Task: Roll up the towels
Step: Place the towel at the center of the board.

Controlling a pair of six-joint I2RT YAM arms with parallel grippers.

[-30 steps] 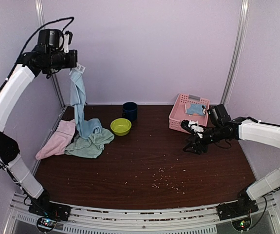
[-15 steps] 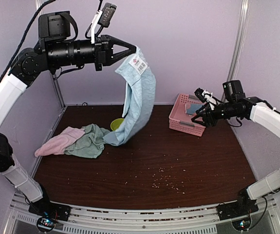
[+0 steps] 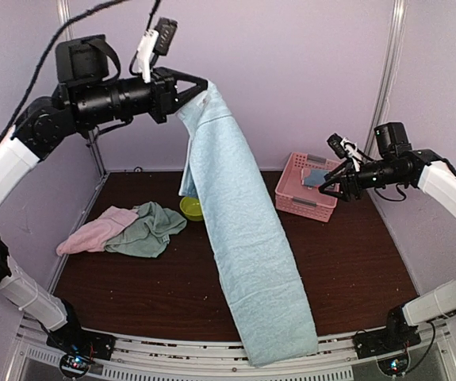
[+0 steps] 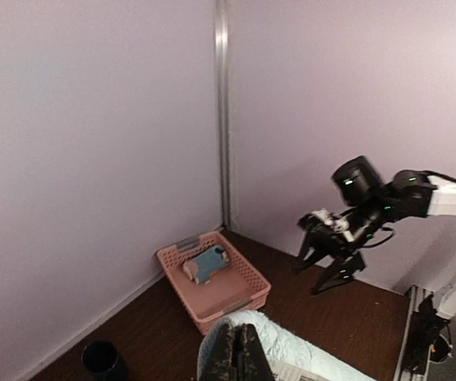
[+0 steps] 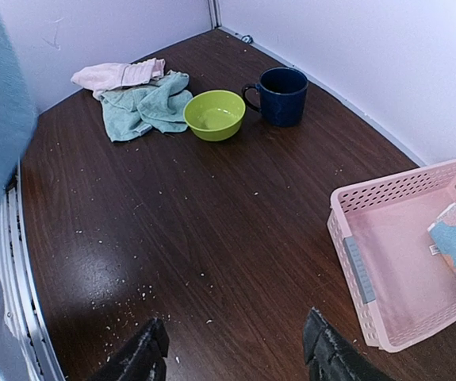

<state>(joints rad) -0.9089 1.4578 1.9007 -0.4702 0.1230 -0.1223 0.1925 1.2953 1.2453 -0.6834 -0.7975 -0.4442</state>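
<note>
My left gripper is raised high at the back left and shut on a corner of the plain pale blue towel. The towel hangs in a long strip down to the front rail. In the left wrist view my fingers pinch its folded edge. The mint green towel and the pink towel lie crumpled at the left. The blue patched towel lies in the pink basket. My right gripper hovers open and empty near the basket, also shown in its wrist view.
A lime-green bowl sits behind the hanging towel, with a dark blue mug beside it. The basket stands at the back right. Crumbs are scattered on the dark wooden table. Walls close in the back and sides.
My left gripper has swung the pale blue towel forward; it now hangs unfurled with its lower end at the front rail. My right gripper has risen near the basket.
</note>
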